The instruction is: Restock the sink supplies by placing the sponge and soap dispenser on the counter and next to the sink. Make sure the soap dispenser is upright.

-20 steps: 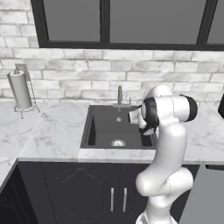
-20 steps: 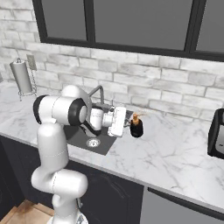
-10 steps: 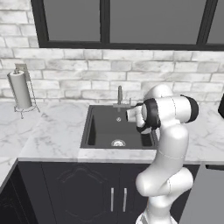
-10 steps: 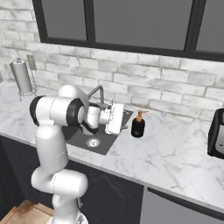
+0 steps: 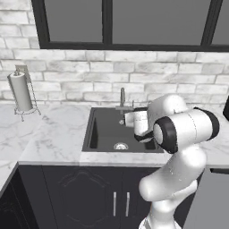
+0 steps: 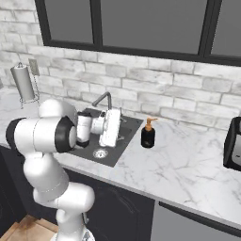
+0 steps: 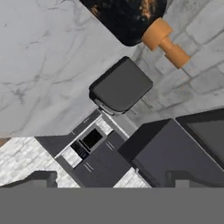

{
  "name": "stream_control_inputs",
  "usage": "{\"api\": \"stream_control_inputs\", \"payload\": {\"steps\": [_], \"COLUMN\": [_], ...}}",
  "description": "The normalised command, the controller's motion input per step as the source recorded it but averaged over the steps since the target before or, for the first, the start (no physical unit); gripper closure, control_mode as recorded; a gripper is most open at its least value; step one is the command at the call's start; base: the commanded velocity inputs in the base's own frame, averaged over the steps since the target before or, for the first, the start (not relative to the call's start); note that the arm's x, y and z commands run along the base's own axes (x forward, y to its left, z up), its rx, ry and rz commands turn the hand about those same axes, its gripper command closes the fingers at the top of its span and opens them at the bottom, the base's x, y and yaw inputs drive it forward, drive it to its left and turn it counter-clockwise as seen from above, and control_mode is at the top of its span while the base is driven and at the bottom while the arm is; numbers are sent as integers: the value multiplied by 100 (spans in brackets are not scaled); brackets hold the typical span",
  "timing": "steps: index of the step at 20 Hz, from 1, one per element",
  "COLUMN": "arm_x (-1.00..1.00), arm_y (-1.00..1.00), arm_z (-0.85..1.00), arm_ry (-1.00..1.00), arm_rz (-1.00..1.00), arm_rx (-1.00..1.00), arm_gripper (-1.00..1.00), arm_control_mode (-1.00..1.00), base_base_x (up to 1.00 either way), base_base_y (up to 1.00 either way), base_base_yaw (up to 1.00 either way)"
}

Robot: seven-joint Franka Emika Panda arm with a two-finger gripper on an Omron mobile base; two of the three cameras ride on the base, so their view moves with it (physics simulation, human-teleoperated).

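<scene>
The soap dispenser, a dark bottle with an orange pump, stands upright on the white marble counter, just right of the black sink. My gripper hovers over the sink's right part, a short way left of the bottle and pointing at it. It is open, and nothing lies between the fingertips. In the hand view the soap dispenser sits at the top, well beyond the two spread fingertips. The sponge is out of view.
A grey faucet rises behind the basin, and a steel drain lies in it. A paper towel holder stands on the left counter. A black toaster sits at the far right. A brick wall backs the counter.
The gripper has opened and let go of the soap dispenser, then drawn back to the left over the sink. The bottle stays upright on the counter.
</scene>
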Motion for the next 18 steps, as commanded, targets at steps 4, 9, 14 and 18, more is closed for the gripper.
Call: {"api": "stream_control_inputs", "payload": {"steps": [4,9,14,18], "arm_x": [-100,-100,-98,-72], "arm_y": [22,3,35,57], "arm_z": [62,51,23,0], "arm_ry": [-21,-29,-38,-34], "arm_rz": [-5,-8,-1,0], "arm_rx": [6,22,23,26], "arm_gripper": [-100,-100,-100,-100], "arm_control_mode": [-100,-100,-100,-100], "base_base_x": [0,0,0,0], "base_base_y": [0,0,0,0], "base_base_yaw": [0,0,0,0]}}
